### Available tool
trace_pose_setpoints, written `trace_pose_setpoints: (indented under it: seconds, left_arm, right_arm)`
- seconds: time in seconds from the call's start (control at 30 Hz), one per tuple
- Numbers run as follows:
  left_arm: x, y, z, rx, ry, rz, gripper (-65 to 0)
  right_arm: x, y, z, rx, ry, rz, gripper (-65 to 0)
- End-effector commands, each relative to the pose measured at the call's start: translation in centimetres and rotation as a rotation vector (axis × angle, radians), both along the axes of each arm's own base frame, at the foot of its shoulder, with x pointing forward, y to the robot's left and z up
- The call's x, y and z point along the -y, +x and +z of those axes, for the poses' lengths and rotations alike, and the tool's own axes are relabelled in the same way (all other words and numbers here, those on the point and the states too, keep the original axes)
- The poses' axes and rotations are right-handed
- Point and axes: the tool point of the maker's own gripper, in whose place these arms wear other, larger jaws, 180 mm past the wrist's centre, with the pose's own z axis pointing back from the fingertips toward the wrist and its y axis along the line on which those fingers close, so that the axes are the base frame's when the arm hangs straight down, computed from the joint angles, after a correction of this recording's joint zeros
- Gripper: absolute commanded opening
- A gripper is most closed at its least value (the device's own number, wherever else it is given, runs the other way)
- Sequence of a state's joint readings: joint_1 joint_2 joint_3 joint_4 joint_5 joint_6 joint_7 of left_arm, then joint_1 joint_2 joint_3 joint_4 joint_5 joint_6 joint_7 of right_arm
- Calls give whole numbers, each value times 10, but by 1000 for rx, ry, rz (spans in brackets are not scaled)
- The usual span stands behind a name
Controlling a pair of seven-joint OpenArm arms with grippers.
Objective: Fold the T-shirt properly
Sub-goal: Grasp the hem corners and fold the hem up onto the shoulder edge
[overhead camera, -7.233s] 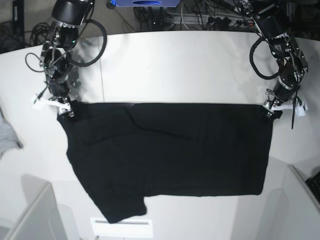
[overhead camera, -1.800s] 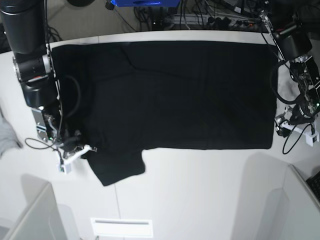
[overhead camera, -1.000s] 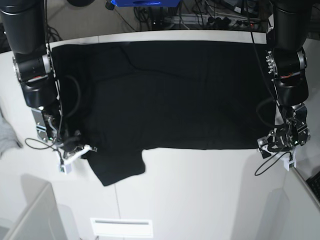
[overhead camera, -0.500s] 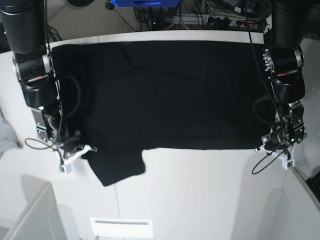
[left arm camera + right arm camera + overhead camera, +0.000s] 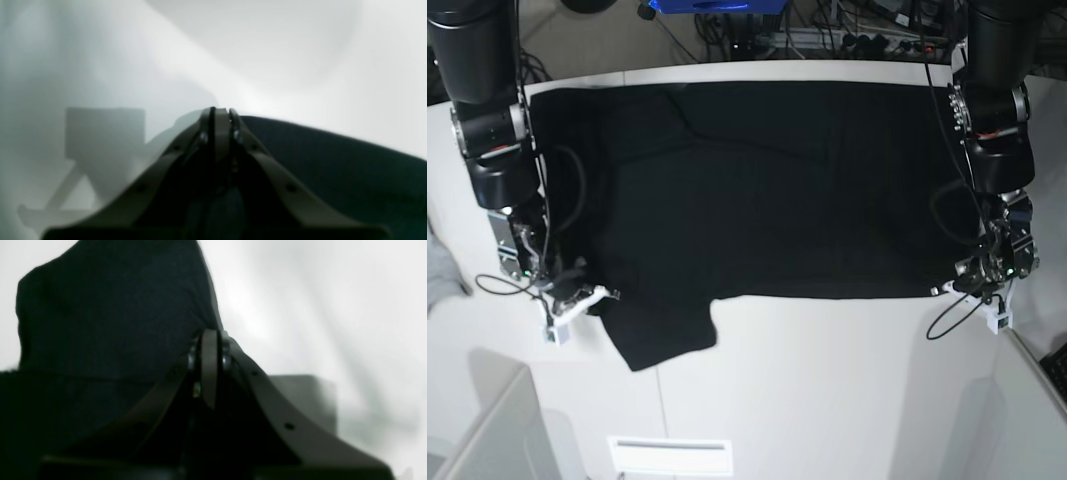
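The black T-shirt (image 5: 767, 190) lies spread flat, plain side up, from the table's far edge to mid-table, with one sleeve (image 5: 667, 340) hanging toward the front. My left gripper (image 5: 967, 288) is at its near right corner. In the left wrist view the jaws (image 5: 217, 111) are shut at the edge of the black cloth (image 5: 333, 166). My right gripper (image 5: 592, 298) is at the near left edge beside the sleeve. In the right wrist view it (image 5: 208, 333) is shut on the black cloth (image 5: 100, 306).
A small grey cloth (image 5: 439, 270) lies at the table's left edge. A white slotted plate (image 5: 670, 455) sits at the front edge. Grey panels stand at the front left (image 5: 487, 430) and front right (image 5: 1027, 400). Cables (image 5: 847, 40) run behind the table.
My left gripper has come toward the front and down to the T-shirt's near right corner. My right gripper has come down to the near left edge, and the shirt has moved toward the table's far edge.
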State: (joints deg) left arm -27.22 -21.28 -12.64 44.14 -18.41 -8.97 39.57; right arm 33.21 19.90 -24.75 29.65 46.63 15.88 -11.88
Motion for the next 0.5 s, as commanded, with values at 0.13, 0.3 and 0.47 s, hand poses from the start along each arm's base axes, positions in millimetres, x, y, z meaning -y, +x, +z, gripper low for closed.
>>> trace_pose_setpoints:
  seconds: [0.13,0.3,0.47]
  left_arm:
    - [-3,5,22,54,41,-26,-650]
    - [1,8,33,79,56,-45,-650]
    - [11,16,62,118,76,-86,-650]
  right_arm:
    - [14,2,21,58,3,-11,-650]
    - [24,-1,36,103,38,-43,-650]
    - [14,-2,45,119,41,-5,-650]
